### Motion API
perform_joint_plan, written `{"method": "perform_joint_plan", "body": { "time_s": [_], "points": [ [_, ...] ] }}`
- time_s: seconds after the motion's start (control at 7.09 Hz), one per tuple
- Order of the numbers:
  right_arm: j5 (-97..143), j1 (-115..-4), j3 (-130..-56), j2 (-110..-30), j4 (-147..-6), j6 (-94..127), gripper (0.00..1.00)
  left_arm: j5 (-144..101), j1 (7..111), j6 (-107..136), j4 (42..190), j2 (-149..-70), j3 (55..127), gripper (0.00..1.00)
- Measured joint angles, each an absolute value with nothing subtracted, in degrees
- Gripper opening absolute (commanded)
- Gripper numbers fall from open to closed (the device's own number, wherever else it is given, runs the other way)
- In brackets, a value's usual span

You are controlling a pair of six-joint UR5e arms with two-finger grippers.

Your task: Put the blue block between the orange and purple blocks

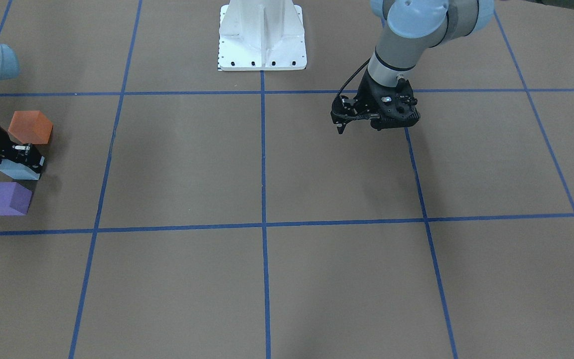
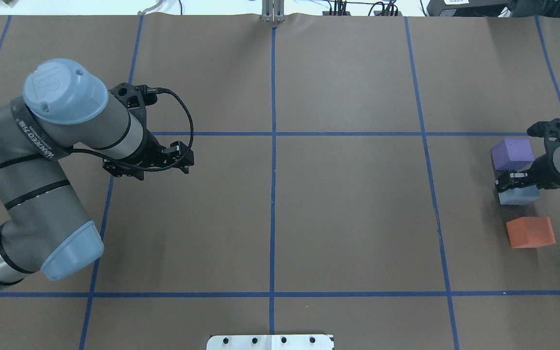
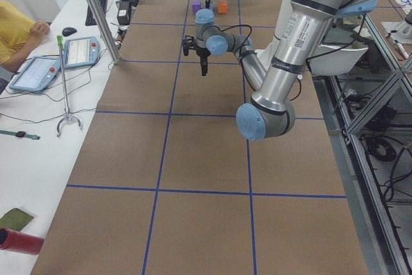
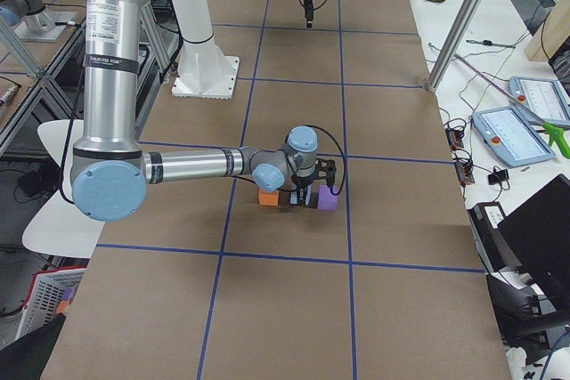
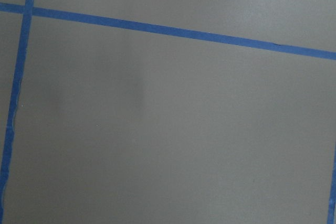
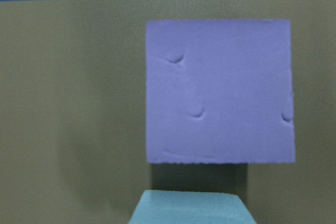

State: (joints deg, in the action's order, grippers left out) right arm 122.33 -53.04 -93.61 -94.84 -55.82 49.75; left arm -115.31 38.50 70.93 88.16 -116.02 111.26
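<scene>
Across the whole workspace stretches the brown table (image 2: 348,218), marked into big squares by blue tape lines (image 2: 273,160). At its near edge sits the white robot base (image 1: 262,37).

Next in size are the arms. From where I stand, the left arm reaches over bare paper, and its left gripper (image 2: 183,160) hangs above the surface with nothing between its fingers; they are wide open. Its wrist camera sees only table and tape.

Far off at the other end, the right gripper (image 2: 509,183) stands low over the three blocks, and its fingers are opening around the blue block (image 2: 518,195). That block sits directly under the tool, at or just over the table; whether it touches the paper I cannot tell.

Just beyond the gripper, on the side away from the robot, is the purple block (image 2: 512,153), very near the blue one with a thin shadowed gap showing in the right wrist view. On the gripper's robot-ward side rests the orange block (image 2: 530,232), set a little further apart.
</scene>
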Motion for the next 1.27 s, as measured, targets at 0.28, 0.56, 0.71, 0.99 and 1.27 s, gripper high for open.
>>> {"method": "perform_joint_plan", "body": {
  "time_s": [0.28,0.56,0.71,0.99,1.27],
  "points": [
    [122.28,-52.96,-93.72,-94.83,-55.76,49.80,1.00,-115.29,38.50,70.93,88.21,-116.04,111.19,1.00],
    [122.72,-53.34,-96.58,-96.21,-55.67,49.76,1.00,-115.24,38.50,70.93,88.22,-116.14,111.18,1.00],
    [123.04,-54.46,-99.59,-98.55,-55.65,49.54,1.00,-115.21,38.50,70.93,88.19,-116.23,111.18,1.00],
    [124.39,-59.07,-104.65,-101.72,-55.65,49.04,1.00,-115.21,38.72,70.74,88.10,-116.40,111.51,1.00],
    [128.83,-66.16,-105.91,-102.41,-55.82,48.57,1.00,-115.72,41.14,69.05,87.55,-115.45,113.58,1.00]
  ]
}}
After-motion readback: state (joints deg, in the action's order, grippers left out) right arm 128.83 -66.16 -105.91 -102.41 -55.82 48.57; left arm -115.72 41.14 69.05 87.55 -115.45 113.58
